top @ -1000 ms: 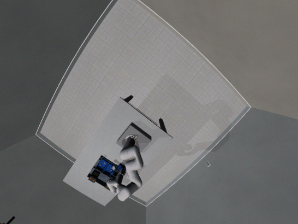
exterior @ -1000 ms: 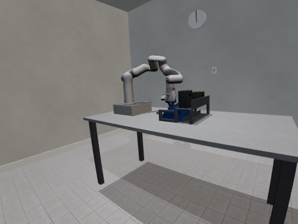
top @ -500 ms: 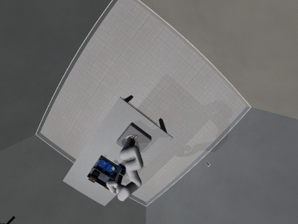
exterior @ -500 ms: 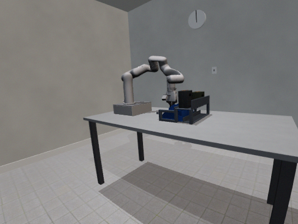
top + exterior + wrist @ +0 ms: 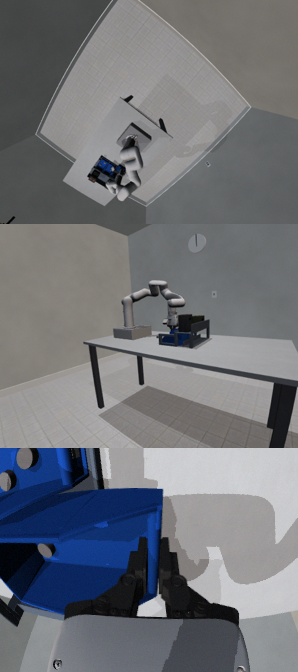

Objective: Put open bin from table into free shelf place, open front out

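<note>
The blue open bin [image 5: 90, 579] [image 5: 119, 167] is at the arm-side end of the row, with a grey round part [image 5: 46, 550] in it. My gripper [image 5: 153, 549] [image 5: 172, 329] is shut on its wall, one finger inside and one outside. In the wrist view the bin looks skewed and partly tilted; its underside and any contact with the shelf are hidden. Other blue bins [image 5: 102, 164] [image 5: 42, 483] stand in the row on the dark shelf [image 5: 191, 341], with round parts in the nearest one.
Dark boxes [image 5: 185, 323] stand on the shelf's upper board [image 5: 103, 178], close beside the gripper; one has orange things [image 5: 91, 179] on top. The shelf frame stands on the grey table [image 5: 240, 352]. The arm's base block [image 5: 123, 333] is on the table too.
</note>
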Controlling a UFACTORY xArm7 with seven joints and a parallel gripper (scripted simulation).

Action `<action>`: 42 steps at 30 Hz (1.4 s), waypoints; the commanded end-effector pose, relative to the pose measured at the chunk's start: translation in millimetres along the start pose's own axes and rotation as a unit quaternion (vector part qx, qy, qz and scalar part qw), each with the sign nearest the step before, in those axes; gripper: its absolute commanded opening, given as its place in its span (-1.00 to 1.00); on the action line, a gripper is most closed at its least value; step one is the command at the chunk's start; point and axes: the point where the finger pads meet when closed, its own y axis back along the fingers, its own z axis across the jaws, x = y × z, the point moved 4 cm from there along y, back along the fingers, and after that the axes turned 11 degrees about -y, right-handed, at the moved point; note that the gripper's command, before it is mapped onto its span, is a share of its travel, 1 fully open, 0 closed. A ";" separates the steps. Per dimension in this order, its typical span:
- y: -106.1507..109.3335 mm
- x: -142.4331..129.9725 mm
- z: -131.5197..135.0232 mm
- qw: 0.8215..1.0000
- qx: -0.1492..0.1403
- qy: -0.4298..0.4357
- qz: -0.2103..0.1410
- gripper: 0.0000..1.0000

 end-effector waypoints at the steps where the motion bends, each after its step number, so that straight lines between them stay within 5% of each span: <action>1: 1.4 -0.4 -1.1 1.000 0.001 0.000 -0.001 -1.00; 42: 1.5 -4.5 -22.6 1.000 0.001 0.000 -0.001 -1.00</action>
